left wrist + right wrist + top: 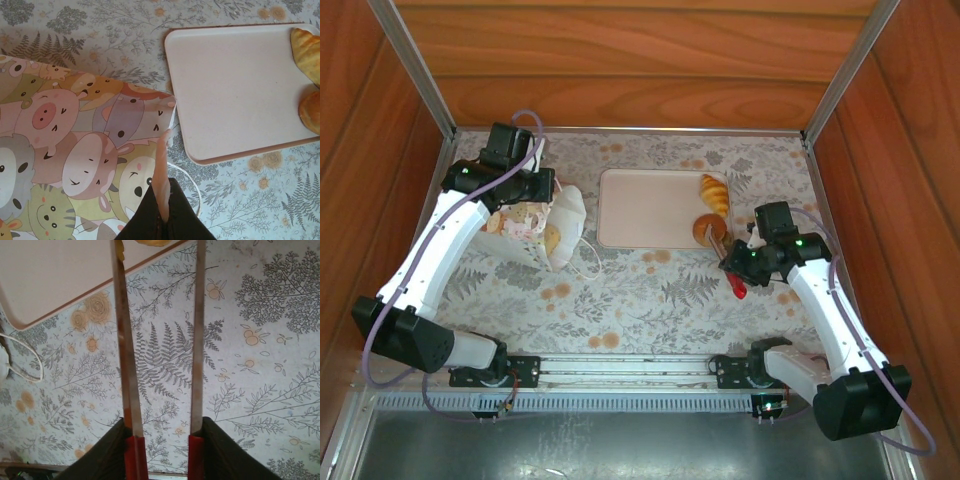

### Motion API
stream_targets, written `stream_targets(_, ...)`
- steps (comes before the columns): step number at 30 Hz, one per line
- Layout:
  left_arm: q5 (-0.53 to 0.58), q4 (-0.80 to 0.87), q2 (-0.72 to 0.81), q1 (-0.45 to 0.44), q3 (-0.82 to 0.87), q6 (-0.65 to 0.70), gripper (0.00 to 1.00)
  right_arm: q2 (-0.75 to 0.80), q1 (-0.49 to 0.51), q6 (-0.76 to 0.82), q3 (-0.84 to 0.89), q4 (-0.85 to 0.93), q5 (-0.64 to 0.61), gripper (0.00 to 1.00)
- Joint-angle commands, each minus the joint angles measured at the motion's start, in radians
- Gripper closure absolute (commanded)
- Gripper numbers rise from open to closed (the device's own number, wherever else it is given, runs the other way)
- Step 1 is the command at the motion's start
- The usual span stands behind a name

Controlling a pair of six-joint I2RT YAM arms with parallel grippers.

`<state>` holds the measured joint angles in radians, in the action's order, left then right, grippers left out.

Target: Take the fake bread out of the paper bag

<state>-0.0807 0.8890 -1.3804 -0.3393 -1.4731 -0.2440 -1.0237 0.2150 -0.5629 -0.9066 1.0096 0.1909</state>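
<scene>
2 breads, croissant and roll, lie on the tray; right claw holds red-handled tongs above the table. Left claw, closed at the bag rim, steadies it, I reckon.

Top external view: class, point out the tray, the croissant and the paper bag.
tray (645,210), top external view, bare floor near its middle.
croissant (714,192), top external view, its middle.
paper bag (567,212), top external view, its white paper side.
</scene>
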Motion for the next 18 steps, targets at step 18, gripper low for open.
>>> stream_targets(18, 0.009, -0.026, 0.021, 0.009, 0.019, -0.001, 1.0, 0.001, -0.019, 0.04, -0.045, 0.082, -0.075, 0.6)
